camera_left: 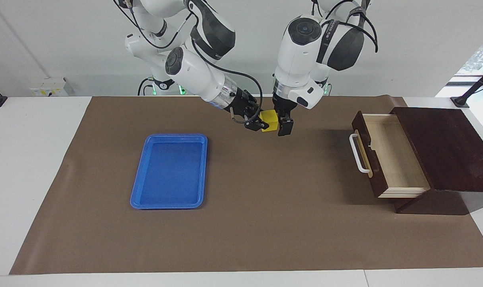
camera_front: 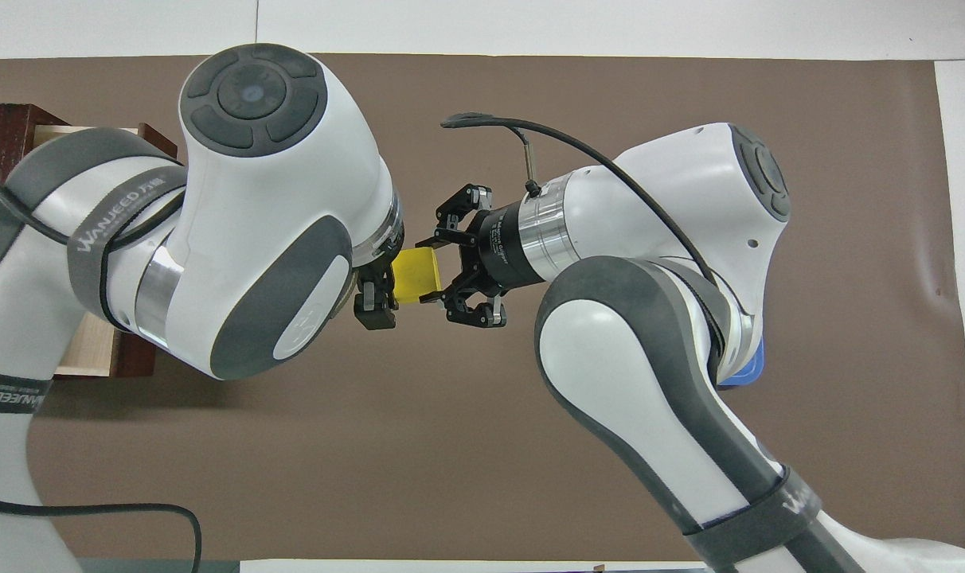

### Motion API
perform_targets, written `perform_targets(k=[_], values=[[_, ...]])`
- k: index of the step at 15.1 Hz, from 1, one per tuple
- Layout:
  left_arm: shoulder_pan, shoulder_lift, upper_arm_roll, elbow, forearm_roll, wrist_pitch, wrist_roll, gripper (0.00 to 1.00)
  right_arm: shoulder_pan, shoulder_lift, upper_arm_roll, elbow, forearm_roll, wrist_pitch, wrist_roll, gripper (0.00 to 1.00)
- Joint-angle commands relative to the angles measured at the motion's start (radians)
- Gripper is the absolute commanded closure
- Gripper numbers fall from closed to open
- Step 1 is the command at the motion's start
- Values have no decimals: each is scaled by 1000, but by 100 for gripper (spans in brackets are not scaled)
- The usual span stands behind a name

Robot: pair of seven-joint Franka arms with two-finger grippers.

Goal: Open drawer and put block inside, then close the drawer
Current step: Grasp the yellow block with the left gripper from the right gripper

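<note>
The yellow block (camera_left: 270, 120) is held in the air over the brown mat, between the two grippers. My right gripper (camera_left: 261, 123) comes in sideways and is shut on the block (camera_front: 415, 274); it also shows in the overhead view (camera_front: 428, 270). My left gripper (camera_left: 283, 123) points down right against the block's side toward the drawer, and also shows in the overhead view (camera_front: 375, 301). The drawer (camera_left: 389, 151) stands pulled open at the left arm's end of the table. Its pale interior is empty and its white handle (camera_left: 359, 153) faces the table's middle.
The dark wood cabinet (camera_left: 444, 147) holds the drawer. A blue tray (camera_left: 138, 199) lies empty on the mat toward the right arm's end. The brown mat (camera_left: 265, 223) covers most of the table. In the overhead view the arms hide most of the drawer (camera_front: 92, 358) and tray (camera_front: 749, 370).
</note>
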Motion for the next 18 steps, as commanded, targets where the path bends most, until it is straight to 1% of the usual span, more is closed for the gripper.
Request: perform_targets(k=[1, 3, 4, 5, 6, 9, 11, 12, 18], values=[[-29, 13, 15, 32, -15, -26, -38, 0, 6, 9, 0, 15, -25, 12, 35, 100], [-30, 12, 15, 29, -15, -11, -41, 0, 6, 9, 0, 15, -25, 11, 35, 100], [-30, 12, 15, 28, -15, -8, -41, 2, 6, 9, 0, 17, -25, 11, 35, 100], [-32, 12, 15, 28, -15, -6, -42, 7, 6, 9, 0, 17, -26, 9, 35, 100], [-32, 12, 15, 28, -15, -5, -41, 14, 6, 9, 0, 17, -26, 9, 35, 100], [-32, 12, 15, 28, -15, 6, -41, 51, 6, 9, 0, 17, -28, 9, 35, 100], [-30, 12, 14, 28, -17, 21, -42, 85, 6, 9, 0, 17, -28, 9, 36, 100], [-29, 12, 14, 28, -18, 25, -42, 100, 6, 9, 0, 18, -28, 9, 36, 100], [-30, 13, 15, 29, -11, 31, -44, 100, -2, 9, 0, 18, -28, 5, 44, 100]])
